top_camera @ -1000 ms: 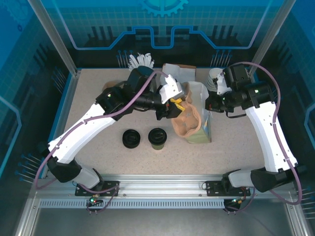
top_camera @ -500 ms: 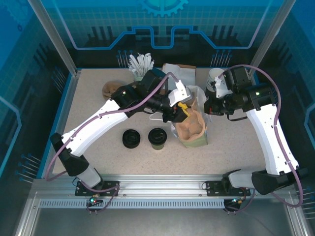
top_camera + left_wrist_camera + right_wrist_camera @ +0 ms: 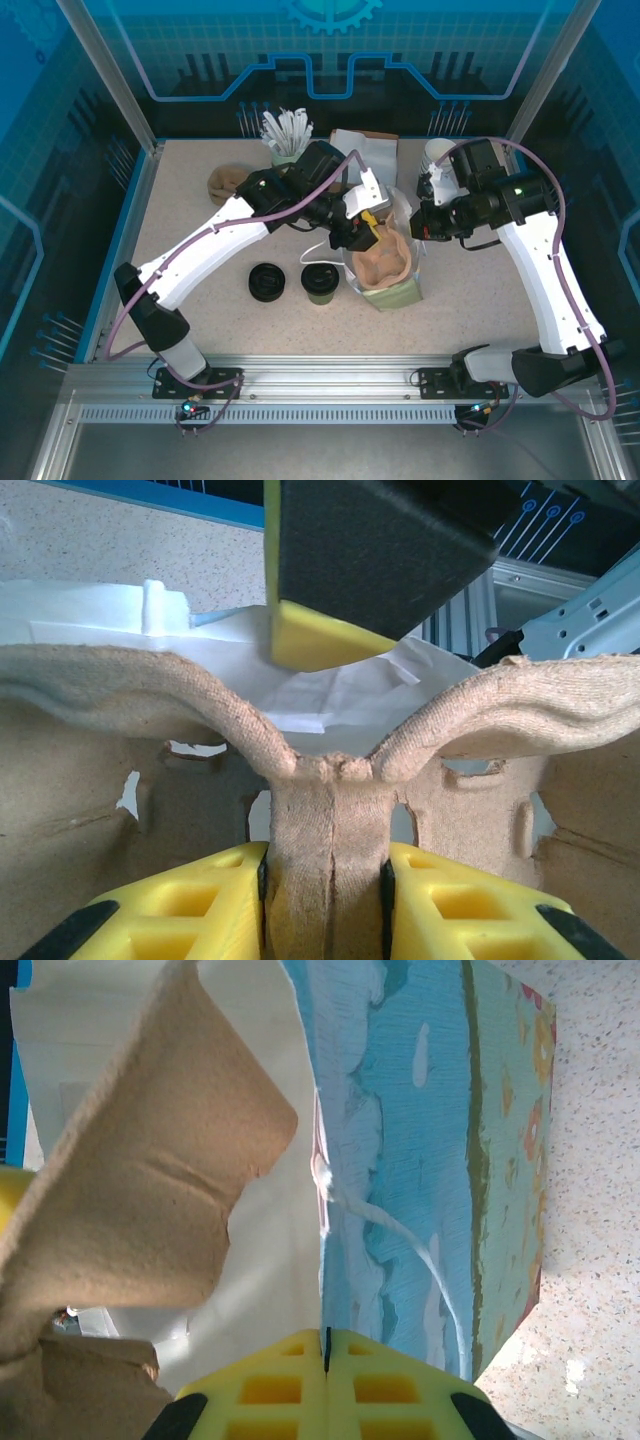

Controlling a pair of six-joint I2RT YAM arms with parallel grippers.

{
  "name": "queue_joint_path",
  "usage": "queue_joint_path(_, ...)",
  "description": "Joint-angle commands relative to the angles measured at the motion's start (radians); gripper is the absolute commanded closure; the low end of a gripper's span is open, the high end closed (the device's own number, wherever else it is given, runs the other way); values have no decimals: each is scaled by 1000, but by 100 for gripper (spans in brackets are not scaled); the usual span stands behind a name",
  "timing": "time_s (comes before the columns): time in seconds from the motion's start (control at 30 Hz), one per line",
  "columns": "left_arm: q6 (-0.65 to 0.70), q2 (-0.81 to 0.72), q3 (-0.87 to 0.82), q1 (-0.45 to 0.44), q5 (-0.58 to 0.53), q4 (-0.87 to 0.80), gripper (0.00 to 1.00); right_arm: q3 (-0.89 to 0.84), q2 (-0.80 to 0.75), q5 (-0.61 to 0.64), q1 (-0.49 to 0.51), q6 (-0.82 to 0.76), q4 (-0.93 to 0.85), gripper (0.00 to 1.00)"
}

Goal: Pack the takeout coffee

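Observation:
The takeout coffee (image 3: 320, 281), a small olive-sided cup with a black lid, stands on the table left of the paper bag (image 3: 402, 288). My left gripper (image 3: 362, 222) is shut on the middle ridge of a brown pulp cup carrier (image 3: 380, 258), which sits in the bag's open mouth. In the left wrist view the yellow fingers (image 3: 200, 900) pinch that ridge (image 3: 325, 810) from both sides. My right gripper (image 3: 422, 226) is shut on the bag's right rim. In the right wrist view its gripper (image 3: 325, 1340) clamps the rim between the white inside and the blue printed outside (image 3: 420, 1160), with the carrier (image 3: 140, 1180) at left.
A low pile of black lids (image 3: 267, 282) lies left of the coffee. Along the back stand a holder of white sticks (image 3: 285, 130), a brown box (image 3: 365, 146) and a stack of white-rimmed cups (image 3: 437, 156). A brown crumpled item (image 3: 225, 182) lies back left.
My left arm has lowered the pulp carrier further into the bag's mouth. The bag has shifted a little under the right gripper's hold.

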Motion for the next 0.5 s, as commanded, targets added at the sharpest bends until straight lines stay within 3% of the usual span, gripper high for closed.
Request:
queue_joint_path(0.0,52,22,37,9,32,-37,67,-17,-18,-60,12,-42,-19,100)
queue_joint_path(0.47,70,67,-17,9,-5,-32,67,-56,-13,-108,11,-37,15,100)
